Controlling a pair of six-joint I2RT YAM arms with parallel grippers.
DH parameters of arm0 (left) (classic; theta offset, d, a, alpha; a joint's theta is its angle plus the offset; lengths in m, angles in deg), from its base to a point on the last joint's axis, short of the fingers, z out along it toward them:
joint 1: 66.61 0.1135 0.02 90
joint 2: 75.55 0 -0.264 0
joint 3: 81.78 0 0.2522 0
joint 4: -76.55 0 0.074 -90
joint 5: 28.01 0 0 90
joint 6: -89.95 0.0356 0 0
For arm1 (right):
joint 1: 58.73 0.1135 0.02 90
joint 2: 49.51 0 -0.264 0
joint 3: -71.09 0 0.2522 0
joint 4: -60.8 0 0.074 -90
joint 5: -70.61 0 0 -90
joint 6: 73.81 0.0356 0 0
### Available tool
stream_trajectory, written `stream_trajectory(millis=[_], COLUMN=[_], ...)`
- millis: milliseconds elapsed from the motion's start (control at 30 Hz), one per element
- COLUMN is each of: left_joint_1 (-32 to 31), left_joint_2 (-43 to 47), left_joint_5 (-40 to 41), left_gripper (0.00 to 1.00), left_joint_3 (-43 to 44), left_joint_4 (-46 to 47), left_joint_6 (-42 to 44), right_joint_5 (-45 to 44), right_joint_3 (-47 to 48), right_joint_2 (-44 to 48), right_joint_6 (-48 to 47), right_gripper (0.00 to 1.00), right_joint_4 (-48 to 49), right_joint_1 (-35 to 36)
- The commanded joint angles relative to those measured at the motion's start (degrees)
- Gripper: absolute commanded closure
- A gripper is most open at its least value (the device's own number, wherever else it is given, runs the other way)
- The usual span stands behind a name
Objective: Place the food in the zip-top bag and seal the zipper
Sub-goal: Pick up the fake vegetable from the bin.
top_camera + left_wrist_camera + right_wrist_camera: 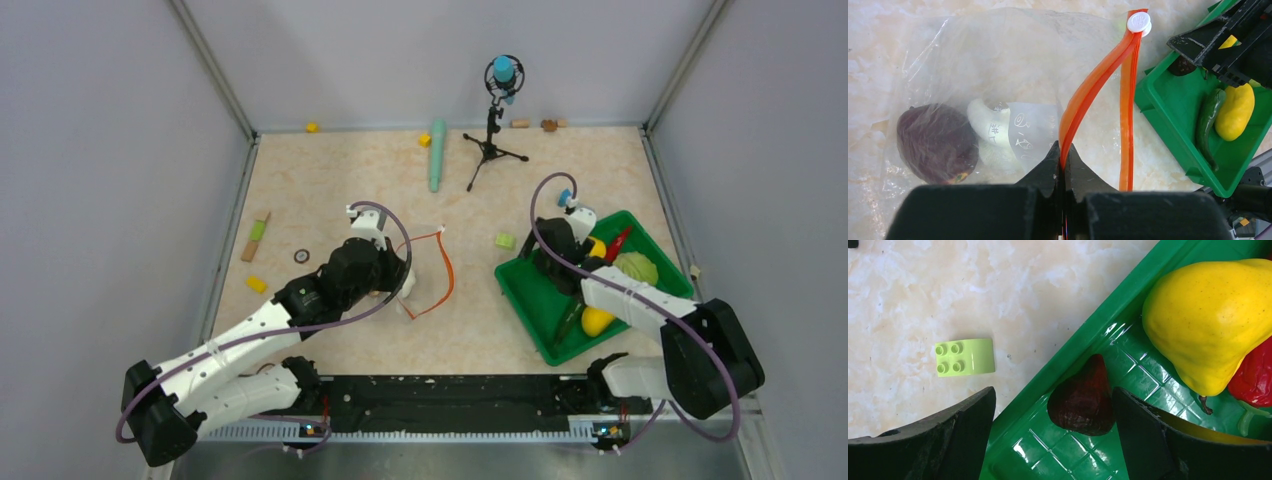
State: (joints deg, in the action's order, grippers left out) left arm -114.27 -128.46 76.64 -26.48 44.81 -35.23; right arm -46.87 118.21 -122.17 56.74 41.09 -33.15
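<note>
The clear zip-top bag [998,65] rests on the table with one edge of its mouth lifted, also in the top view [425,262]. Inside it are a dark red round piece [935,142] and a white garlic bulb [988,130] by the label [1034,131]. My left gripper [1063,150] is shut on one orange-red zipper strip [1088,90]; the mouth gapes, with the white slider [1139,22] at the far end. My right gripper [1054,392] is open over the green tray [1108,310], with a dark red piece [1083,402] between its fingers. A yellow pear [1208,320] and red chili [1255,375] lie beside it.
The tray [540,300] also holds a green leafy ball [636,268], a yellow piece [597,320] and a green chili [1209,120]. A light green block [964,357] lies just left of the tray. A teal stick [437,155] and a small tripod [492,130] stand at the back. Small blocks [256,240] lie at the left.
</note>
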Motion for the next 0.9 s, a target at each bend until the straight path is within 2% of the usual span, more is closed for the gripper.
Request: stream_trajectory(millis=[0,333,500,700,867], left_joint_1=[0.3,0.3,0.3,0.2,0.2], left_joint_2=[0.3,-0.3,-0.8,-0.5,-0.2], left_joint_5=[0.8,0.3,0.2,0.2,0.3], left_gripper=[1.00,1.00,1.00,1.00,1.00], left_joint_3=[-0.4,-0.2,-0.1,-0.1,-0.1], left_joint_4=[3.4,3.5,3.4,3.3,3.1], left_joint_6=[0.6,0.6,0.5,0.6,0.6], right_joint_5=[1.2,2.0,3.3,3.0,4.4], right_joint_3=[-1.1,-1.2,-4.3,-6.3,-5.6], right_joint_2=[1.1,16.4,20.8,19.0,12.0], right_joint_6=[-0.8,-4.1,-3.5,-2.6,-5.5], right_gripper=[0.16,0.15,0.16,0.17,0.18], right_joint_4=[-3.8,-10.3,-12.3,-11.4,-5.9], right_joint_1=[-0.7,-0.6,-0.7,-0.7,-0.7])
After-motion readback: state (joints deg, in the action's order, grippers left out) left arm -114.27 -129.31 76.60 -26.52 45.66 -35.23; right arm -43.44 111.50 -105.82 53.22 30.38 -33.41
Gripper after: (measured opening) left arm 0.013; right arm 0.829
